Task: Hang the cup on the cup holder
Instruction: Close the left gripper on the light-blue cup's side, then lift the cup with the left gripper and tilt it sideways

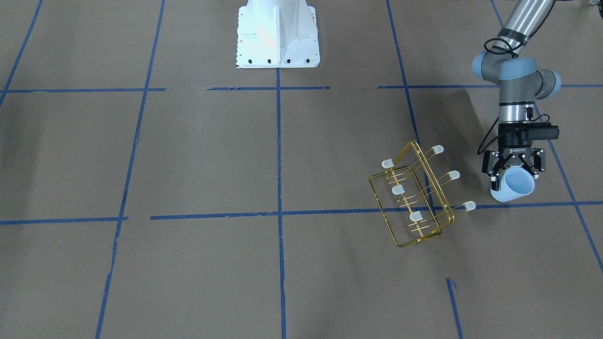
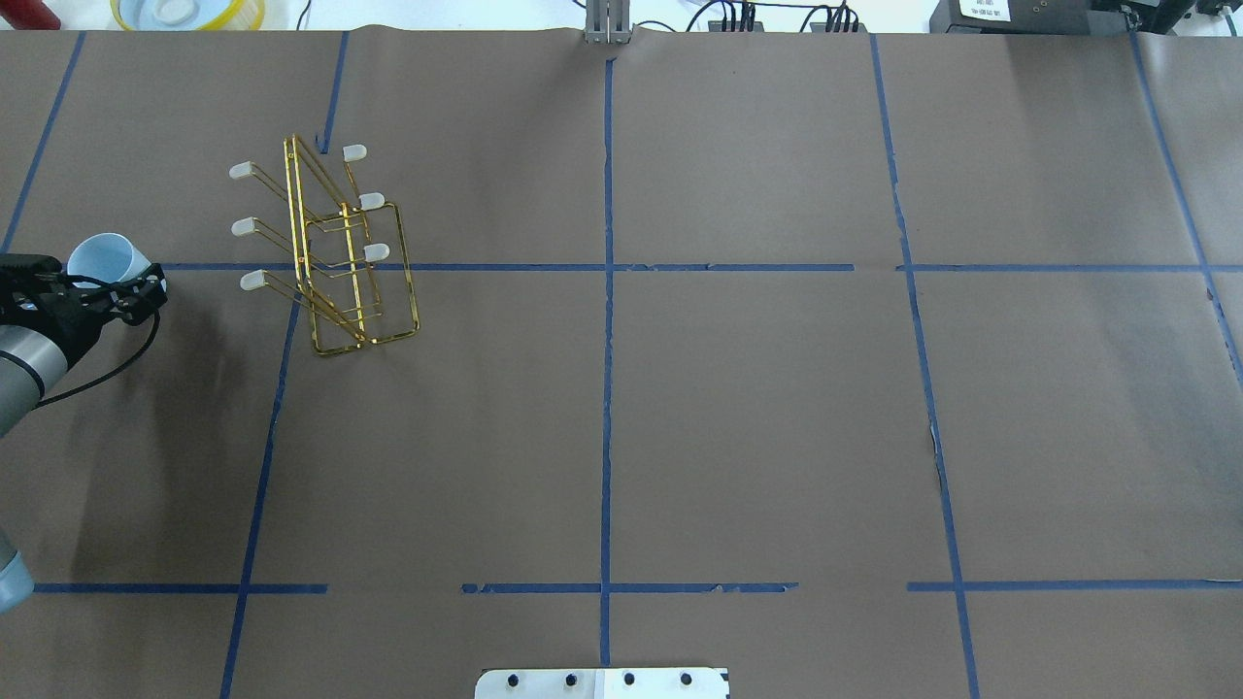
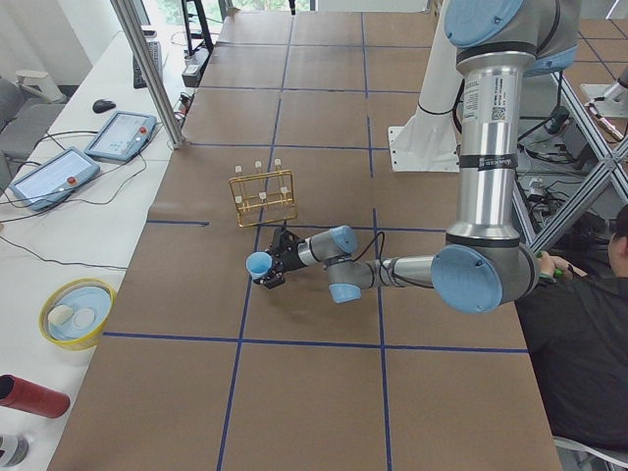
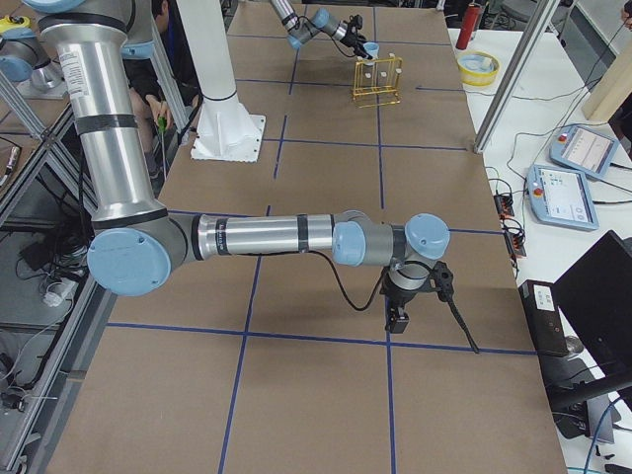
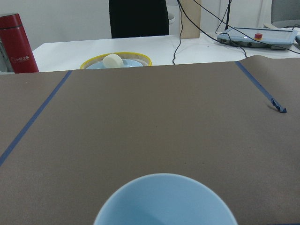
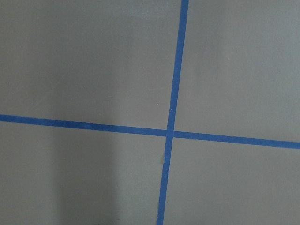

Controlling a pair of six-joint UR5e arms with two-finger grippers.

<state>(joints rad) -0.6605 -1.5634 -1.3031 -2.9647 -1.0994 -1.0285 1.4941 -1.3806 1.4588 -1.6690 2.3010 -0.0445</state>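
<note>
The pale blue cup is between the fingers of my left gripper, which is open. The cup stands upright on the table, with its open mouth facing up. The left wrist view shows only its rim. The gold wire cup holder stands on the brown table, its white-capped prongs slanting out to both sides. The cup is apart from the holder, off to its left in the overhead view. My right gripper hangs over the table far from both; it is open.
A yellow-rimmed bowl and a red cylinder stand on the white bench beyond the table's far edge. The robot's white base is at the near edge. Blue tape lines cross the brown table.
</note>
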